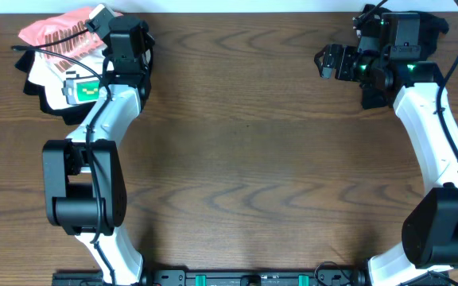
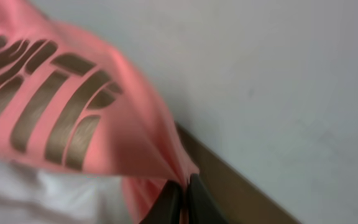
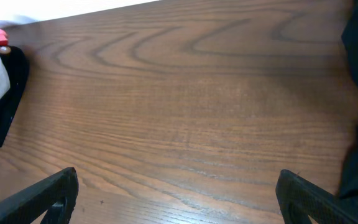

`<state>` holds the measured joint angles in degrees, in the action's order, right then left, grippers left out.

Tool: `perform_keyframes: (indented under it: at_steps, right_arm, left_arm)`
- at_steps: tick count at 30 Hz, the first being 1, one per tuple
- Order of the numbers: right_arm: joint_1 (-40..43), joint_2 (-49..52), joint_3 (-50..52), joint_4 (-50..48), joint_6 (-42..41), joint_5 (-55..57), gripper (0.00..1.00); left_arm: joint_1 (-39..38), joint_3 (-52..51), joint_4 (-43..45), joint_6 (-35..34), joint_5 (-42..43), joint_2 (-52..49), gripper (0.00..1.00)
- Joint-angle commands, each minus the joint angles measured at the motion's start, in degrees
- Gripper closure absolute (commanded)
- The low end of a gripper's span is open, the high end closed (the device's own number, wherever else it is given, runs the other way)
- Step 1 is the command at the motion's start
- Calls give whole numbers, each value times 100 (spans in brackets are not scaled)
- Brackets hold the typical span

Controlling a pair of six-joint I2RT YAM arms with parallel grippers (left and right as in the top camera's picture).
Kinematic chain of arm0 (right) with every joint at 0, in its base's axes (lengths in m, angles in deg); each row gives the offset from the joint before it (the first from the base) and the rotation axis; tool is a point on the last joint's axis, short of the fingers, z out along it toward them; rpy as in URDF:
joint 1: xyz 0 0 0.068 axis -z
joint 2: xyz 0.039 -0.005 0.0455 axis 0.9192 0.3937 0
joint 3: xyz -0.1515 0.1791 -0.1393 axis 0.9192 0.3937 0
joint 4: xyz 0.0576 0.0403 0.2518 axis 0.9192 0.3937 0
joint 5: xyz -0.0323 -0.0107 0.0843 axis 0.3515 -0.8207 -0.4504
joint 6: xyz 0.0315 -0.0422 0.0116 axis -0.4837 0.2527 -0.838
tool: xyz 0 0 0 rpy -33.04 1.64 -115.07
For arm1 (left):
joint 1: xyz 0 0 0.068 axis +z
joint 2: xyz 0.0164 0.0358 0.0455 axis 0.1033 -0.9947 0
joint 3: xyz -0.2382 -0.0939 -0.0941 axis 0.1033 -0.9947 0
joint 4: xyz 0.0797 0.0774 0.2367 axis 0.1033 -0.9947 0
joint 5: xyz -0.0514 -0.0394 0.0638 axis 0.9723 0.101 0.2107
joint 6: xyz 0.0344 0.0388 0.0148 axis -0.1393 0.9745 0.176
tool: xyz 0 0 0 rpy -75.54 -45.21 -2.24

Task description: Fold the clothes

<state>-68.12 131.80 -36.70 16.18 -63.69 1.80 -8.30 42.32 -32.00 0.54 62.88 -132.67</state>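
Left gripper point(image 2: 180, 199) pinches the salmon-pink T-shirt point(image 2: 129, 124), dark bar print point(image 2: 55, 118) unreadable as lettering; right gripper point(image 3: 178, 179) hangs with fingers point(image 3: 48, 194) wide apart above the wooden table point(image 3: 197, 93).

Salmon-pink T-shirt point(image 2: 137, 127) with dark stripes; brown wood-grain table point(image 1: 253, 159).

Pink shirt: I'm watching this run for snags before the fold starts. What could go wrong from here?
1. The left hand pinches only a small bunch of the pink shirt; it could slip out when pulled.
2. The shirt is heaped with a white garment and a black garment; pulling may drag them along.
3. The pile sits at the far edge of the table, so pieces might fall off.
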Motion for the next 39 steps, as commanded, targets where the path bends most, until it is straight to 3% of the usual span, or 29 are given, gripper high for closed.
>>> perform_keyframes:
  at_steps: [1, 3, 6, 11, 17, 21, 24, 25, 30, 32, 34, 39]
  right_arm:
    - [-33, 50, 4, 17, 87, 20, 1]
    - [-33, 50, 4, 17, 87, 20, 1]
    - [-33, 50, 4, 20, 87, 20, 1]
    - [-33, 50, 4, 17, 87, 20, 1]
    - [-35, 50, 4, 35, 87, 17, 1]
    - [-48, 50, 4, 37, 85, 17, 1]
    - [-76, 50, 4, 42, 85, 17, 1]
    - [-90, 50, 4, 52, 85, 17, 1]
    - [-103, 50, 4, 79, 87, 20, 1]
    - [-103, 50, 4, 76, 87, 20, 1]
    - [-103, 50, 4, 79, 87, 20, 1]
    - [-103, 50, 4, 76, 90, 20, 1]
  left_arm:
    - [-7, 96, -505, -28, -90, 175, 94]
    - [-7, 96, -876, -24, -92, 205, 94]
    - [-7, 94, -1394, -26, -55, 212, 69]
    - [-7, 96, -2022, -24, 439, 243, 55]
    - [-7, 168, -1963, 55, 544, 688, 60]
    - [11, 234, -1751, 444, 24, 935, 61]
    - [48, 232, -1753, 1508, 13, 925, 59]
    - [59, 232, -1840, 1971, 13, 909, 52]
    - [170, 232, -2201, 4310, 11, 881, 50]
    - [282, 232, -2275, 4859, 13, 881, 48]
    - [468, 229, -2291, 4865, 13, 859, 48]
    - [1014, 229, -2133, 3840, 61, 715, 48]
